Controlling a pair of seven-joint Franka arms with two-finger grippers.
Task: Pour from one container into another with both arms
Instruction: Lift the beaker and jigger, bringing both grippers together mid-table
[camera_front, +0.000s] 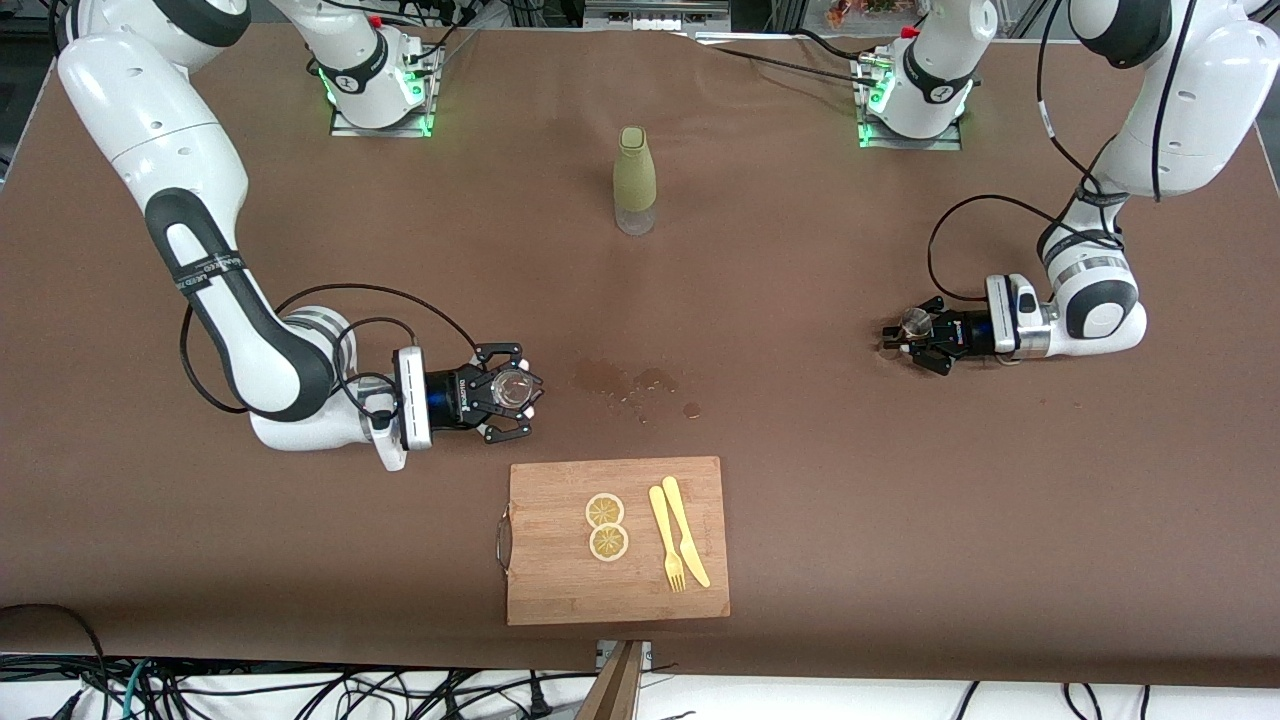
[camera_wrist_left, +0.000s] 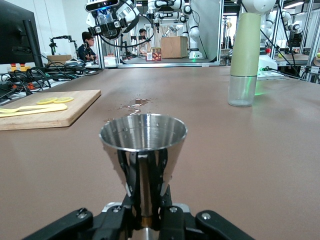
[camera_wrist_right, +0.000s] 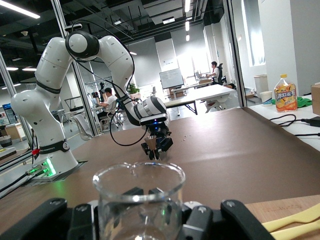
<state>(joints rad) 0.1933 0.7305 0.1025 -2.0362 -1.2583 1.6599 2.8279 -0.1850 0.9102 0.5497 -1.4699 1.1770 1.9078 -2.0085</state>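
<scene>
Two arms are over the brown bench (camera_front: 900, 520), and each hand is closed around a small container. The right hand (camera_front: 515, 393) holds a clear glass beaker (camera_front: 512, 388), its fingers (camera_wrist_right: 240, 215) wrapped on the lower wall of the glass. The beaker stands upright in the grip. Taking the wooden cutting board (camera_front: 560, 590) as the landmark, this hand is well above the board's corner toward the right arm's end of the bench.

The left hand (camera_front: 915, 343) is clamped on a metal jigger (camera_front: 914, 322), a cone-shaped cup with its mouth upward; its fingers (camera_wrist_left: 131, 172) grip the narrow waist of the cup. From the board, this hand is well apart, toward the left arm's end of the bench.

On the board lie two lemon slices (camera_front: 606, 526), and beside them a yellow knife (camera_front: 685, 530) and a yellow fork (camera_front: 667, 540). A few wet spots (camera_front: 630, 383) are on the bench near the board, farther from the front camera. A green bottle (camera_front: 634, 180) with a clear base stands upright, farther again from the camera than the spots.
</scene>
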